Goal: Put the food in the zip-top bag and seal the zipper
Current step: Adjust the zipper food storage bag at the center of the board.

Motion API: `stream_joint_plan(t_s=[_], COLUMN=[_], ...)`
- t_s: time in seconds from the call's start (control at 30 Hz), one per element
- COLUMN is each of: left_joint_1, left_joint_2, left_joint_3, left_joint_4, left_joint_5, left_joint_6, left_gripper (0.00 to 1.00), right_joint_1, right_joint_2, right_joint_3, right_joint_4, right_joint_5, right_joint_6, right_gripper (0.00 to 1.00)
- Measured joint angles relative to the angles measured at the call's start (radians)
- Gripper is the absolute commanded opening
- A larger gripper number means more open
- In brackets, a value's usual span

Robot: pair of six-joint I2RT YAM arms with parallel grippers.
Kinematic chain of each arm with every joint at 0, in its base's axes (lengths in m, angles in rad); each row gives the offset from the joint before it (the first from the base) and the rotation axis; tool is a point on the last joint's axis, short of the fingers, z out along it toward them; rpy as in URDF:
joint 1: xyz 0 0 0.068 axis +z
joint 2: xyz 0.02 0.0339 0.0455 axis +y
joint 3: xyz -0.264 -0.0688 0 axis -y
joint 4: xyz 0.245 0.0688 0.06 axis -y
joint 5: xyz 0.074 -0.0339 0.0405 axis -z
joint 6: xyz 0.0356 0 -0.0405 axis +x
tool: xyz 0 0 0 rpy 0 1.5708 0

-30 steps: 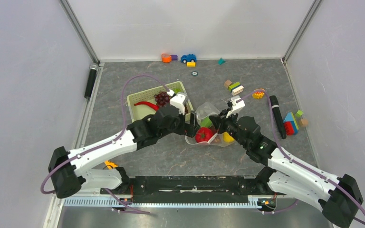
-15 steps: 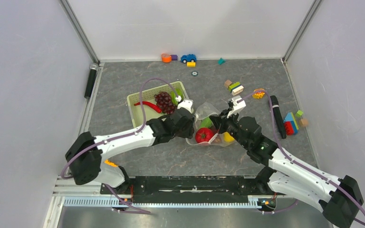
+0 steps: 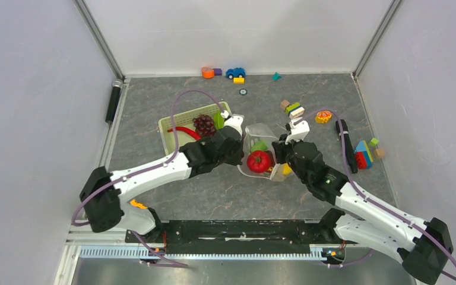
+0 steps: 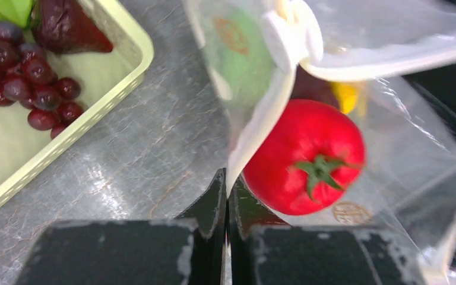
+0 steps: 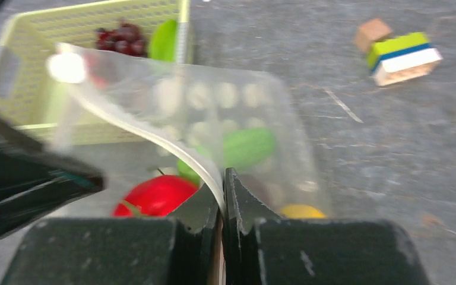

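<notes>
The zip-top bag (image 3: 260,130) sits in the middle of the gray tabletop (image 3: 214,190), right between the two tools. The left tool (image 4: 227,178) is squeezed shut on the bag's left edge. The right tool (image 5: 221,184) is squeezed shut on the zipper (image 5: 148,133), the whitish strip along the bag's edge. A white slider tab (image 4: 291,32) sits on that strip, up above the left tool. Inside the bag are a red tomato (image 4: 306,157), a green piece (image 5: 246,147) and a yellow piece (image 5: 300,211). The grapes (image 3: 203,124) lie in the green basket (image 3: 172,127), just beside the bag on its left.
</notes>
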Motion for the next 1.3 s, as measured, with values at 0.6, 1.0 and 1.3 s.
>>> stream_joint_plan(t_s=[0.6,1.0,1.3], left_joint_1=[0.012,0.080,0.108], left_joint_2=[-0.027,0.041,0.043], left_joint_3=[0.253,0.257,0.190], left_joint_4=[0.039,0.039,0.058], left_joint_5=[0.057,0.084,0.110], left_joint_6=[0.070,0.069,0.056], left_gripper=[0.02,0.23,1.00], right_joint_1=[0.000,0.000,0.000], right_joint_2=[0.094,0.027,0.038], right_joint_3=[0.332,0.240,0.111], right_joint_4=[-0.439,-0.366,-0.191], right_joint_5=[0.335,0.259,0.185], right_joint_6=[-0.068,-0.084,-0.056], right_gripper=[0.16,0.13,0.13])
